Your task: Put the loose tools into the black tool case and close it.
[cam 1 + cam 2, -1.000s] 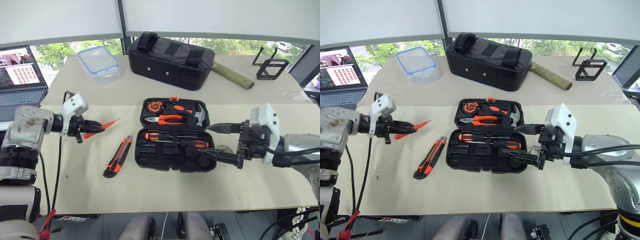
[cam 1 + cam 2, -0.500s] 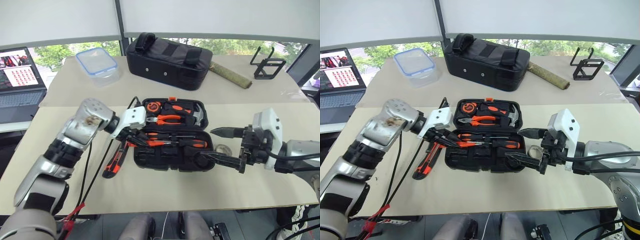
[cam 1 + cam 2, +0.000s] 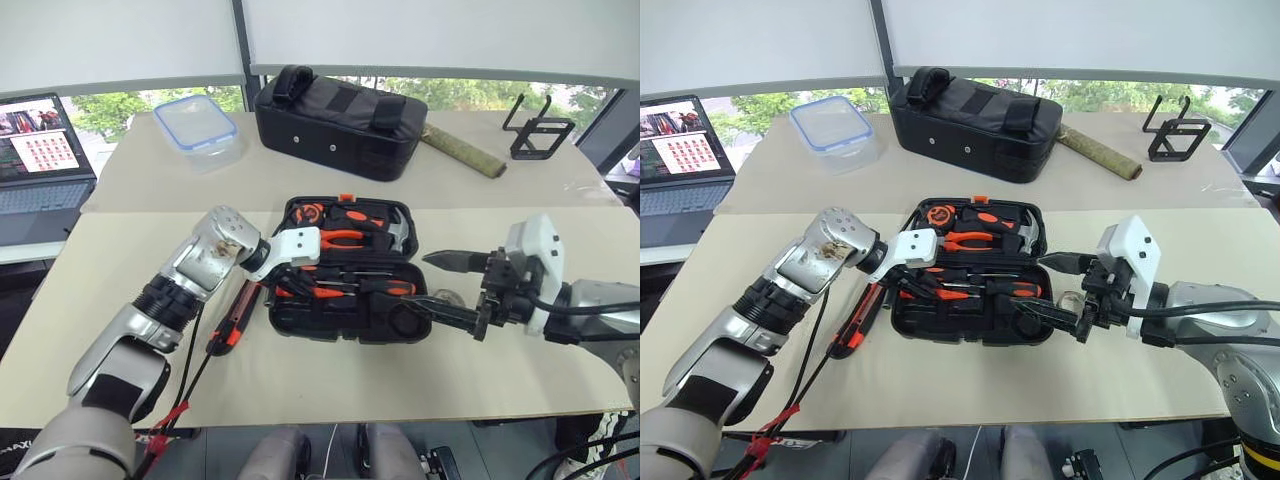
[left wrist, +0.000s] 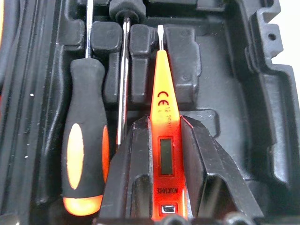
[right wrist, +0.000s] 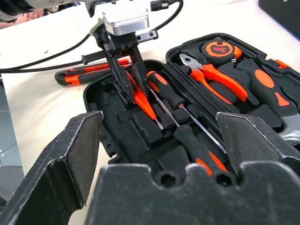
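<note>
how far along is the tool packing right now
Done: two black-and-orange screwdrivers sit in the open tool case. In hand: the left claw holds the small orange screwdriver over the case. Left: the utility knife on the table, then closing.

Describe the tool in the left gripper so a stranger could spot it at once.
Find the open black tool case mid-table. Over its front half, the left gripper pinches a small orange screwdriver. Unlike the black-handled screwdrivers beside it, it is slim, all orange, with a small window.

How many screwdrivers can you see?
3. Two black-and-orange screwdrivers lie in the open black tool case. The small orange screwdriver is held over the case in the left gripper. Others may be hidden.
</note>
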Available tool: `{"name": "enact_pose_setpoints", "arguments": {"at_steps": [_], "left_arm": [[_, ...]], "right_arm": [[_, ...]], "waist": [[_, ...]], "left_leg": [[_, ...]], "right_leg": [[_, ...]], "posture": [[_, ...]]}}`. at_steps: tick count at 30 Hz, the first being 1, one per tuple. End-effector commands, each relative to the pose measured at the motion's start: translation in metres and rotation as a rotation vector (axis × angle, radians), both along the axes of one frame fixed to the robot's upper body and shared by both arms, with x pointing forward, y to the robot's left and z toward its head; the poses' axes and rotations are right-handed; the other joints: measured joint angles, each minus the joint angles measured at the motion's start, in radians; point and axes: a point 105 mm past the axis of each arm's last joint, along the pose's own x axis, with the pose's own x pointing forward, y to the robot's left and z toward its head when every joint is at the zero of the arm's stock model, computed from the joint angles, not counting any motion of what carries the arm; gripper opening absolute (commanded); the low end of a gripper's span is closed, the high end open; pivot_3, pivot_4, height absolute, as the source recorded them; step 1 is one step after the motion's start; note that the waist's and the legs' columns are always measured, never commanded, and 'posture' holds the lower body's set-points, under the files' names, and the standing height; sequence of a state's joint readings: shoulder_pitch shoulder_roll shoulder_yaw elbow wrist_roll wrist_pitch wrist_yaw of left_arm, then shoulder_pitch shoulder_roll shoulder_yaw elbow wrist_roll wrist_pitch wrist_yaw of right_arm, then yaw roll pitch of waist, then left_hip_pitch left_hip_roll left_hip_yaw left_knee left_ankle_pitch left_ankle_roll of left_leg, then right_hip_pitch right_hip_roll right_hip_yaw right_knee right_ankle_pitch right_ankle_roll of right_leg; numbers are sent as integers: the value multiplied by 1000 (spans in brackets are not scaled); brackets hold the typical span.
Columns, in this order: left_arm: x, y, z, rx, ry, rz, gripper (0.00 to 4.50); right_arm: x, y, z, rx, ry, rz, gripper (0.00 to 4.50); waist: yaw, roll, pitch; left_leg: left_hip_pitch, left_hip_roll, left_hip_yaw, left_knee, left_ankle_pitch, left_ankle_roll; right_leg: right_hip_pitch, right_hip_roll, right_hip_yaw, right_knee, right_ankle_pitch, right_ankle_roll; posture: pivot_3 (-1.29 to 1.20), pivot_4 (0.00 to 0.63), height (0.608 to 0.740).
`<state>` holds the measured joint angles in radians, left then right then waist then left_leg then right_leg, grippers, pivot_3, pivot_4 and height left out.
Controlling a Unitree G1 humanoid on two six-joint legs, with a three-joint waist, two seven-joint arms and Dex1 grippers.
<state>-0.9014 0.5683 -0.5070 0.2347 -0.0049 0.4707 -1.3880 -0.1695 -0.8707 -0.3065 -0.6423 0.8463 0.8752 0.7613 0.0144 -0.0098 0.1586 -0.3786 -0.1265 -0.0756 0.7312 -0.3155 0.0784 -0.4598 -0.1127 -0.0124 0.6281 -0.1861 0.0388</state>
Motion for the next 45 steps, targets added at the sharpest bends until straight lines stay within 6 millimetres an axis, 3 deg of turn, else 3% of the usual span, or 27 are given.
{"name": "enact_pose_setpoints", "arguments": {"at_steps": [1, 7, 11, 15, 16, 20, 23, 33, 40, 45], "left_arm": [[2, 1, 2, 12, -11, 1, 927], [-14, 2, 40, -131, 70, -35, 3224], [-15, 7, 47, -183, 72, -33, 3224], [-10, 8, 42, -228, 43, -17, 2202], [-9, 7, 41, -237, 38, -17, 1633], [-4, 5, 27, -285, 20, 13, 89], [2, 2, 15, -318, -2, 57, 36], [-5, 13, -34, -274, 6, 115, 36], [-8, 14, -37, -317, 18, 143, 36], [-14, 5, -39, -341, 42, 139, 36]], "right_arm": [[0, 1, 10, 20, -58, 0, 4500], [-4, 3, 6, 26, -40, 15, 4500], [-3, 3, 4, 22, -35, 14, 4500], [-2, 2, 4, 23, -32, 14, 4500], [-2, 2, 4, 23, -31, 15, 4500], [-2, 2, 4, 25, -28, 14, 4500], [-2, 1, 4, 25, -21, 15, 4500], [-4, 1, 1, 42, 7, 10, 4500], [0, 0, 1, 55, 18, 8, 4500], [2, 1, 1, 65, 22, 11, 4500]], "waist": [[0, 0, 0], [-2, 0, 0], [-1, 0, 0], [0, 0, 0], [0, 0, 0], [0, 0, 0], [1, 0, 0], [0, 0, -1], [-1, 1, -4], [-1, 2, -5]], "left_leg": [[0, 0, 0, 0, 0, 0], [-1, 0, 0, 0, 0, 0], [-1, 0, 0, 0, 0, 0], [0, 0, 0, 0, 0, 0], [0, 0, 0, 0, 0, 0], [0, 0, 0, 0, 0, 0], [0, 0, 0, 0, 0, 0], [5, 0, 0, 0, 0, 0], [6, 0, 0, -1, 0, 0], [7, 0, 1, -1, 0, 0]], "right_leg": [[0, 0, 0, 0, 0, 0], [-1, 0, 0, 1, 0, 0], [-1, 1, 0, 1, 0, 0], [-1, 1, 0, 0, 0, 0], [-1, 1, 0, 0, 0, 0], [0, 1, 0, 0, 0, 0], [0, 0, 0, 0, 0, 0], [3, 0, 1, 0, 0, 0], [4, 0, 2, 1, 0, 0], [4, 0, 2, 1, 0, 0]], "posture": [[0, 150, 714], [0, 150, 714], [0, 150, 714], [0, 150, 714], [0, 150, 714], [0, 150, 714], [0, 150, 714], [0, 150, 714], [0, 150, 714], [0, 150, 714]]}}
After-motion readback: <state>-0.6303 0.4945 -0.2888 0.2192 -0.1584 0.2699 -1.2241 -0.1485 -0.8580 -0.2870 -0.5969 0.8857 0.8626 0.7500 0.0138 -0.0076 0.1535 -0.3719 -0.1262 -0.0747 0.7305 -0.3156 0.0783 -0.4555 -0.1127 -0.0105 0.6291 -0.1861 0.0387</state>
